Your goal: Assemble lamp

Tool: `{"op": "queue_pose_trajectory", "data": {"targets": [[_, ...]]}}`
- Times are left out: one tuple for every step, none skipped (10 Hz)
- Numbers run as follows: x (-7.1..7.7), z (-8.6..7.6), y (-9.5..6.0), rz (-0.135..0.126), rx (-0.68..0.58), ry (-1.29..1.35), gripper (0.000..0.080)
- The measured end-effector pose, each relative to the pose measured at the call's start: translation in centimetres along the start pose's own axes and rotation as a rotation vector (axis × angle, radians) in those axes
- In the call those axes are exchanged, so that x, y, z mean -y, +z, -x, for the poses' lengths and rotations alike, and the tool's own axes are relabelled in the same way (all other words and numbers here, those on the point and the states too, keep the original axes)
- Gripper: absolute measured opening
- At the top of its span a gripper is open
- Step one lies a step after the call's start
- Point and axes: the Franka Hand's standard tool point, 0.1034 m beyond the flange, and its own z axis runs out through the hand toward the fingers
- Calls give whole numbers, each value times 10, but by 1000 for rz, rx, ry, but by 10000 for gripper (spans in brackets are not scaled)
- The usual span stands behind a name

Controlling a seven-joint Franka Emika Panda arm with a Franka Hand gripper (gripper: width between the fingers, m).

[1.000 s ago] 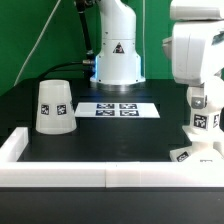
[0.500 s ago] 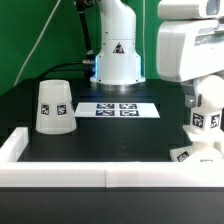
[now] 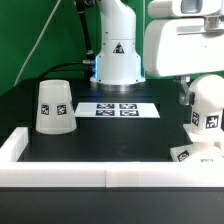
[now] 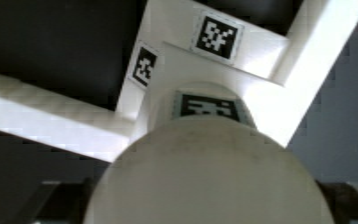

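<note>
Bulb [image 3: 207, 105] sits in the flat square base [image 3: 196, 154] at the exterior view's right, its round head filling the wrist view. End effector [image 3: 192, 92] looks clamped on the bulb. Shade [image 3: 53, 106] stands on the tabletop [image 3: 120, 135], well apart.

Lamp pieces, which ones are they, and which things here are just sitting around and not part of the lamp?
Lamp pieces:
- shade, upright on the exterior view's left
- bulb, at the exterior view's right, under the arm
- base, flat, below the bulb

Just sitting around:
- marker board, flat on the table
- robot pedestal at the back
- white wall along the table's front edge
</note>
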Motion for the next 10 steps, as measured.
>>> {"op": "queue_pose_trajectory", "data": {"targets": [[0,0,0,1,-1,76,580],[0,-1,-1,1,-3,127,580],[-1,-1,-2,2,-4,199,580],[-2,-1,-2,2,-4,233,580],[-3,-1,-2,2,-5,319,580],[-3,-1,-2,3,-5,381,580],[-4,-1,-2,3,-5,436,580],[-4,2,-1,5,-7,561,580],[-3,5,1,6,-2,653,580],[-4,6,1,6,-1,734,580]]}}
